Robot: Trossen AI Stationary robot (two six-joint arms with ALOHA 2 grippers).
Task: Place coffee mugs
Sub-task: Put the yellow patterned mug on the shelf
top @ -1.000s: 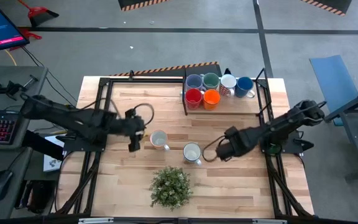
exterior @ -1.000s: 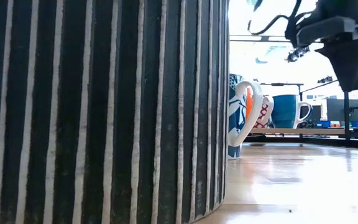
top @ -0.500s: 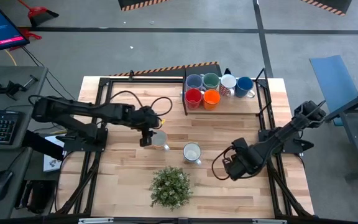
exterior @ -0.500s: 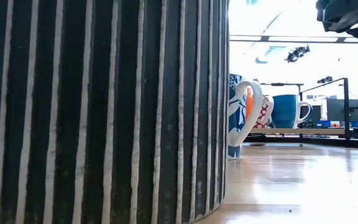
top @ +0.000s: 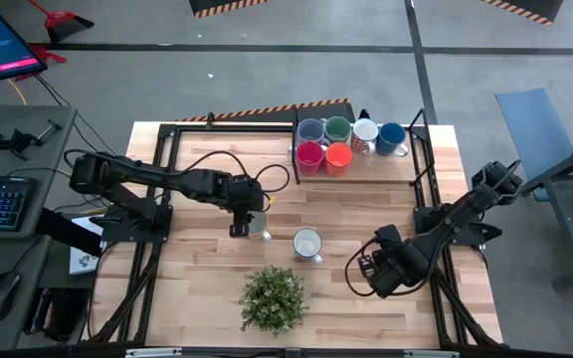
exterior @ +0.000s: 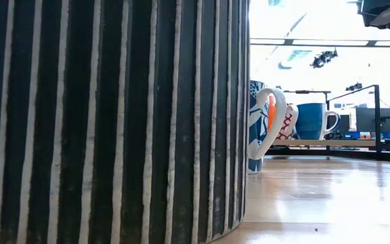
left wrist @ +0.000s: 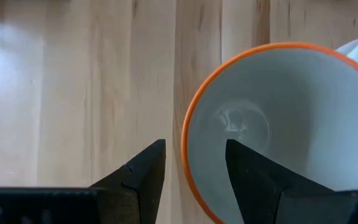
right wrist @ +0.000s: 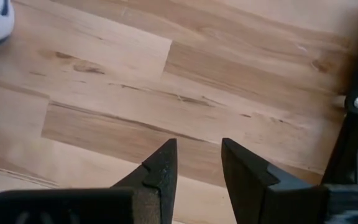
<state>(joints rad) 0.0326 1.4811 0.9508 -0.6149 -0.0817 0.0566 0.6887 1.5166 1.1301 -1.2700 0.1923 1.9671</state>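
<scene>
Left pincer (left wrist: 194, 177), spread, is set astride the rim of the orange-rimmed mug (left wrist: 278, 124) at mid-table; a grasp is judged in hand. Closing and lifting are called for next. Right pincer (right wrist: 197, 165), spread, is parked near right.

Table (top: 396, 209): pale wood planks, visible grain and knots, smooth; in the low view it carries a soft sheen with reflections. Frame around it (top: 167, 179): dark metal bars, matt.

Mug under my left gripper (left wrist: 194, 171): glazed ceramic (left wrist: 278, 124), white inside, glossy, with a thin orange rim. My fingers (left wrist: 142, 177) look like matt black plastic, hard-edged.

My right gripper (right wrist: 197, 165): same matt black fingers, over bare wood.

Plant pot (exterior: 114, 122): ribbed surface, dark and pale stripes, dull finish. Mugs on the far tray (top: 351, 144): shiny glazed ceramic.
</scene>
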